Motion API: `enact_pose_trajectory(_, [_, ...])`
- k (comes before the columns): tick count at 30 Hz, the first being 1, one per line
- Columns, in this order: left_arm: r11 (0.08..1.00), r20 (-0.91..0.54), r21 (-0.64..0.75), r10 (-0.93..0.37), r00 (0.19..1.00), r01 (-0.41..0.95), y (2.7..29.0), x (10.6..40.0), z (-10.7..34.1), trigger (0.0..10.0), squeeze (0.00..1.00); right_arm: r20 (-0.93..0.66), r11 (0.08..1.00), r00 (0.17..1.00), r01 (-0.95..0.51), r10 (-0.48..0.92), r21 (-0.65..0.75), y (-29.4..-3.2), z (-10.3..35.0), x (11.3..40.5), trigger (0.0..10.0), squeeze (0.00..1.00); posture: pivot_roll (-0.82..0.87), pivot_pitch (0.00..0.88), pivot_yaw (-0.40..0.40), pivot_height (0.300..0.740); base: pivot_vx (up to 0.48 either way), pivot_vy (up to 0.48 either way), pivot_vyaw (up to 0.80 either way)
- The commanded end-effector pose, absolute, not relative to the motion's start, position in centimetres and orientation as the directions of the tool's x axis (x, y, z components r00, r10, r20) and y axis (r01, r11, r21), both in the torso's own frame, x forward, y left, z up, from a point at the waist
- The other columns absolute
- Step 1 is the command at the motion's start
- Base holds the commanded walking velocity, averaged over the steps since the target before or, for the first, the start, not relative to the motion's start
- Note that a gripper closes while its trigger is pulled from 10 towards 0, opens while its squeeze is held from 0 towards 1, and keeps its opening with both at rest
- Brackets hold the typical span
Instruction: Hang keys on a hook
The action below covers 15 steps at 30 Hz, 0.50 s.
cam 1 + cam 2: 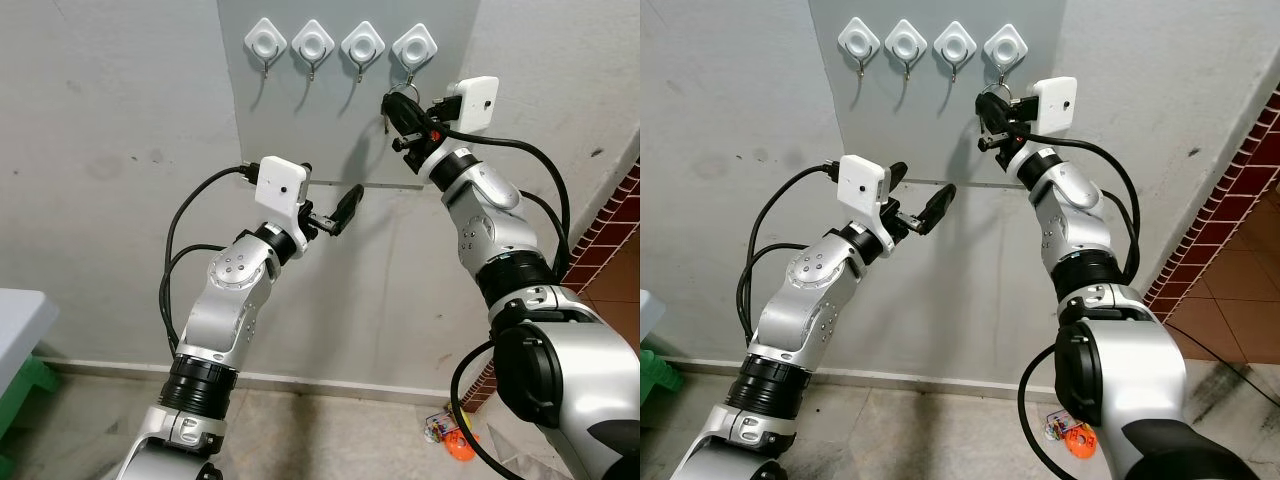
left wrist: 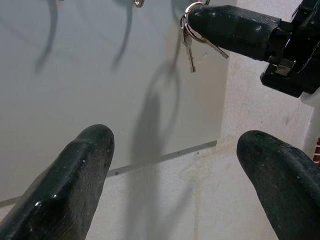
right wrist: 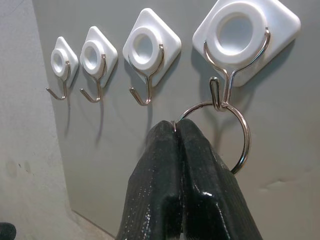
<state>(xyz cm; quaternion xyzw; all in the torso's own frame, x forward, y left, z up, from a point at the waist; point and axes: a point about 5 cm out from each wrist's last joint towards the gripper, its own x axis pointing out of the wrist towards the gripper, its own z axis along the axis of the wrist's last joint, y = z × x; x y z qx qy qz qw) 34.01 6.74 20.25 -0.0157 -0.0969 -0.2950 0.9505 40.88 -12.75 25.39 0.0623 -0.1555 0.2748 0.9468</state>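
My right gripper [image 3: 176, 131] pinches the key ring [image 3: 240, 135] tight, looped over the rightmost hook [image 3: 218, 95]; my left gripper [image 1: 918, 200] gapes wide, empty.

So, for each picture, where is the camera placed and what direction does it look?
Left eye view: on the head, facing the wall with four hooks; both arms show.
Right eye view: same head, same scene.
Left wrist view: along the open left pincer toward the keys.
Right wrist view: along the right pincer, shut on the key ring at the hook.
Both wrist views share the key ring.
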Motion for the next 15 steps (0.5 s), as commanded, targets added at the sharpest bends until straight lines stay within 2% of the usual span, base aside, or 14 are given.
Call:
enact_pose_trajectory(1, [0.832,0.195,0.025,-0.548,0.813,0.555,7.0,34.0,20.4,10.0,0.0,0.286,0.83,0.807,-0.554,0.517,0.062,-12.5,24.1,40.8,10.0,0.0,0.04,0.0,0.034,0.74,0.0,0.0,0.0])
enact_pose_trajectory(2, [0.831,0.196,0.025,-0.549,0.813,0.555,7.0,34.0,20.4,10.0,0.0,0.298,0.826,0.804,-0.558,0.515,0.08,-12.6,24.2,40.8,10.0,0.62,0.04,0.0,0.033,0.74,0.0,0.0,0.0])
enact_pose_trajectory(4, [0.831,0.196,0.025,-0.549,0.812,0.556,7.0,34.0,20.4,10.0,0.0,0.306,0.822,0.801,-0.562,0.514,0.092,-12.6,24.3,40.8,10.0,0.62,0.04,0.0,0.033,0.74,0.0,0.0,0.0])
enact_pose_trajectory(5, [0.832,0.196,0.025,-0.547,0.814,0.554,7.0,34.0,20.5,10.0,0.0,0.331,0.822,0.799,-0.56,0.503,0.101,-12.8,24.6,40.8,10.0,1.0,0.04,0.0,0.033,0.74,0.0,0.0,0.0])
enact_pose_trajectory(15, [0.847,0.2,0.02,-0.524,0.828,0.531,7.1,34.0,20.4,10.0,0.0,0.459,0.849,0.81,-0.492,0.364,0.194,-13.8,25.6,40.6,10.0,1.0,0.05,0.0,0.027,0.74,0.0,0.0,0.0])
